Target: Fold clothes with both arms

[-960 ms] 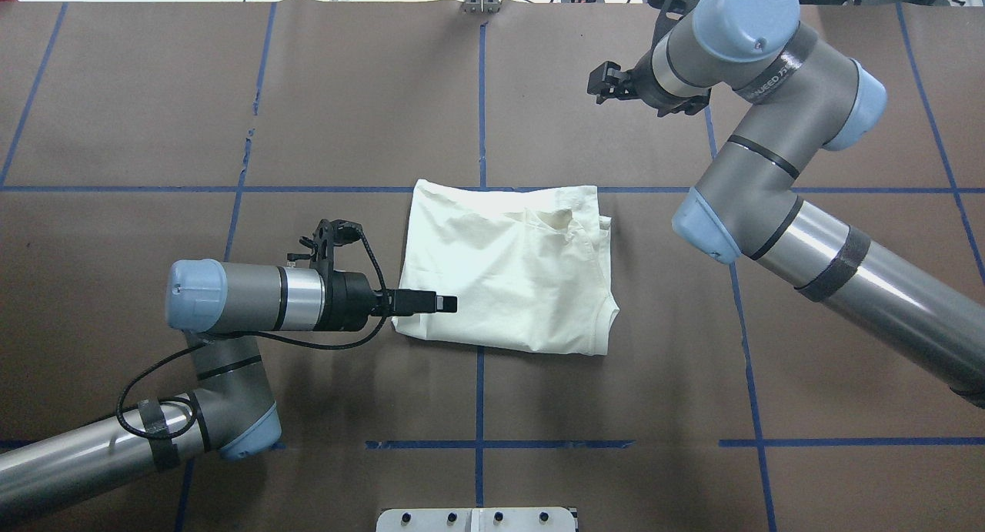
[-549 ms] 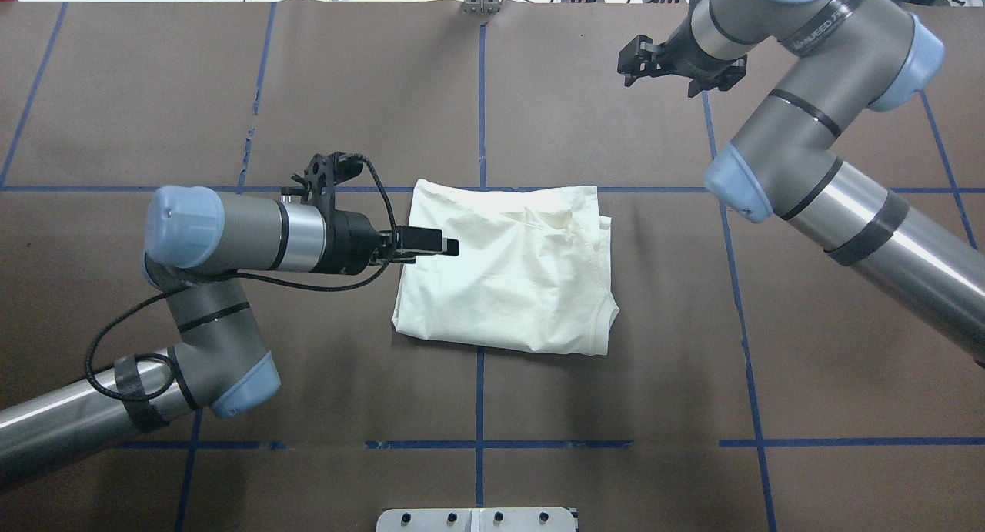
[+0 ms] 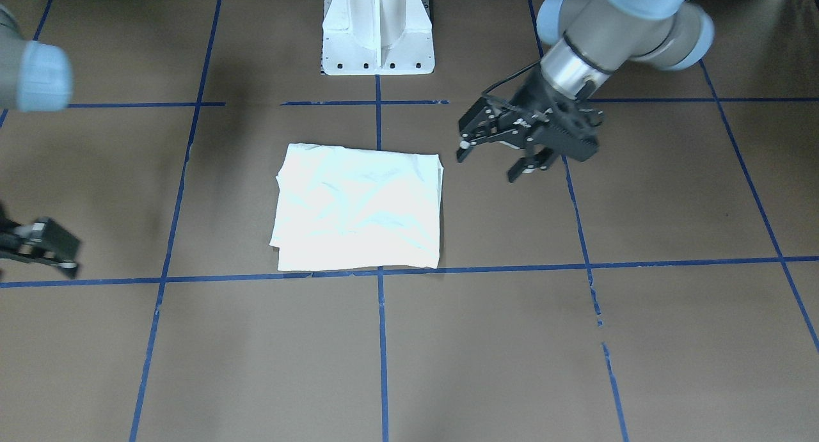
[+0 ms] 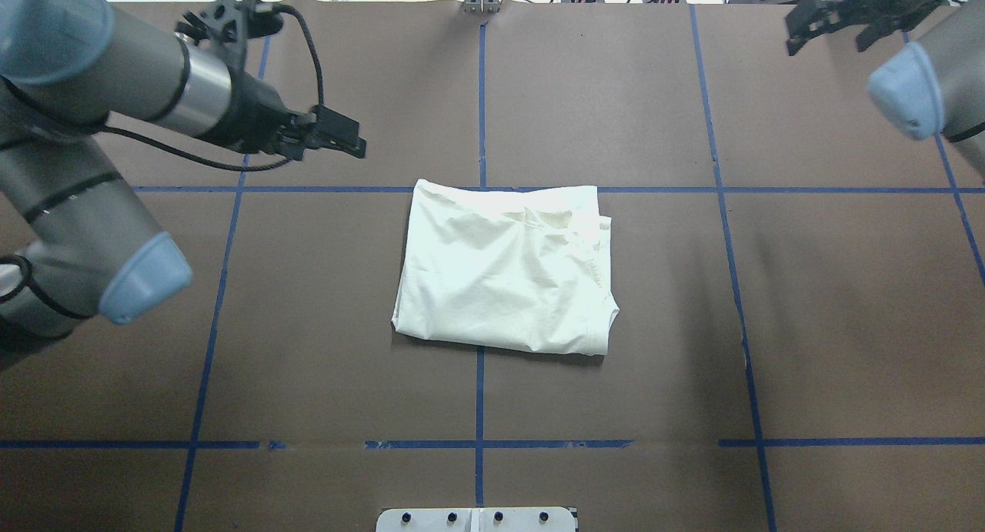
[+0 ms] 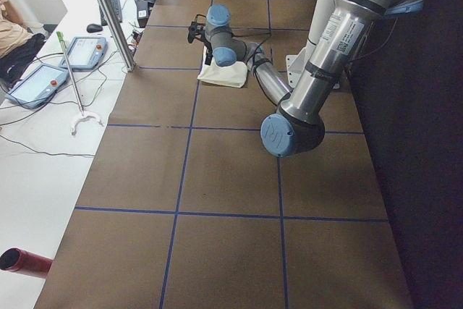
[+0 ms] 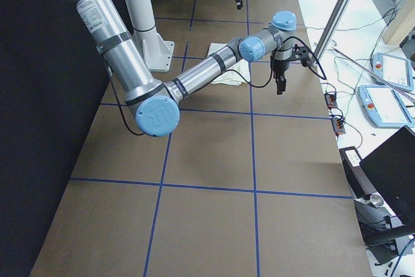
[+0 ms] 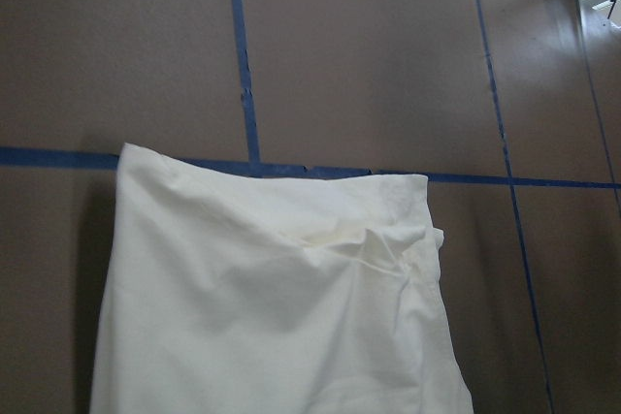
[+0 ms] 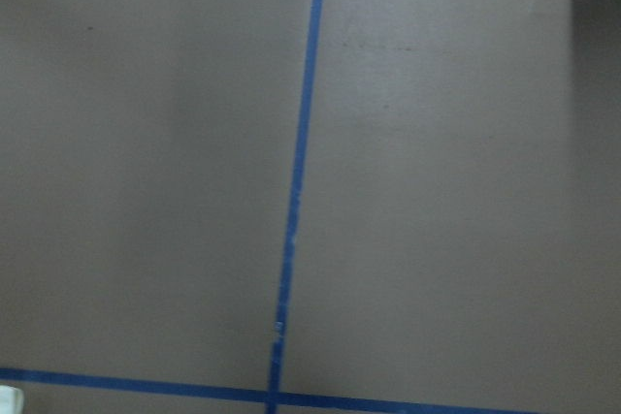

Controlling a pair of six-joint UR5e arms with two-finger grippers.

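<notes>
The folded T-shirt (image 4: 504,274) lies plain side up in the middle of the table, touching neither gripper. The left gripper (image 3: 492,160) hovers off its far left corner, fingers spread, arm bent sharply. The right gripper (image 4: 829,43) hangs well apart at far right, fingers parted.

Your brown worktop (image 4: 308,324) carries a grid of blue tape lines (image 4: 479,393). Off its edge, on the white surface, you have two grey pendants (image 5: 37,85), a metal post (image 5: 109,12) and a red cylinder (image 5: 25,261).
</notes>
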